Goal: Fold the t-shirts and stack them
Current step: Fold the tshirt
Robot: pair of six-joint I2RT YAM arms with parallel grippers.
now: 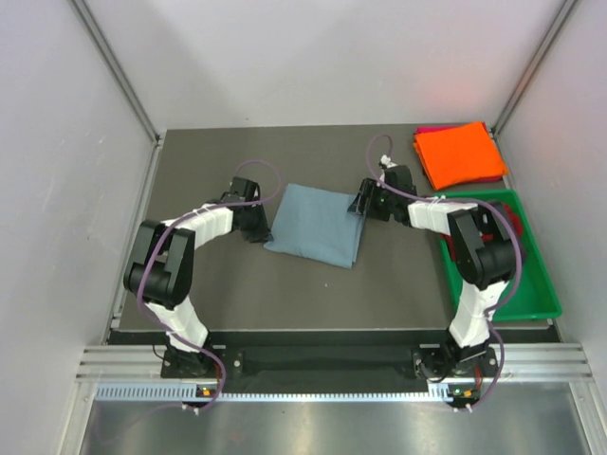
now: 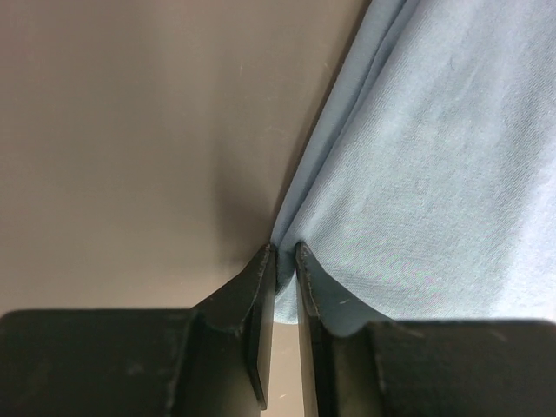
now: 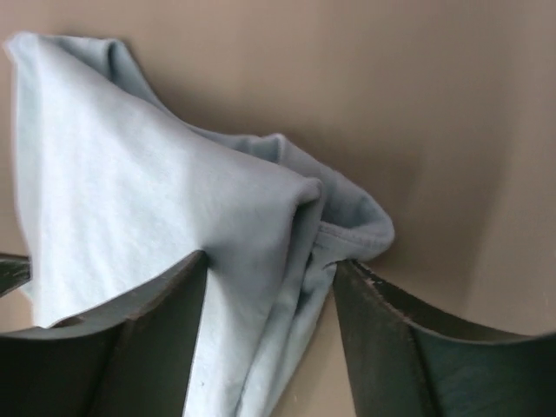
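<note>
A dusty blue-grey t-shirt point(image 1: 316, 225) lies folded in the middle of the dark table. My left gripper point(image 1: 259, 228) is at its left edge. In the left wrist view the left gripper point(image 2: 286, 252) has its jaws drawn close, pinching a fold of the blue-grey t-shirt point(image 2: 417, 174). My right gripper point(image 1: 362, 204) is at the shirt's right edge. There the right gripper point(image 3: 272, 265) stands wide, with a bunched, hemmed corner of the blue-grey t-shirt point(image 3: 174, 191) between its fingers. A folded orange t-shirt point(image 1: 459, 154) lies on a magenta-pink one point(image 1: 426, 130) at the back right.
A green plastic tray point(image 1: 534, 294) stands at the right edge, partly behind my right arm, with dark red cloth point(image 1: 513, 222) showing in it. Grey walls enclose the table on three sides.
</note>
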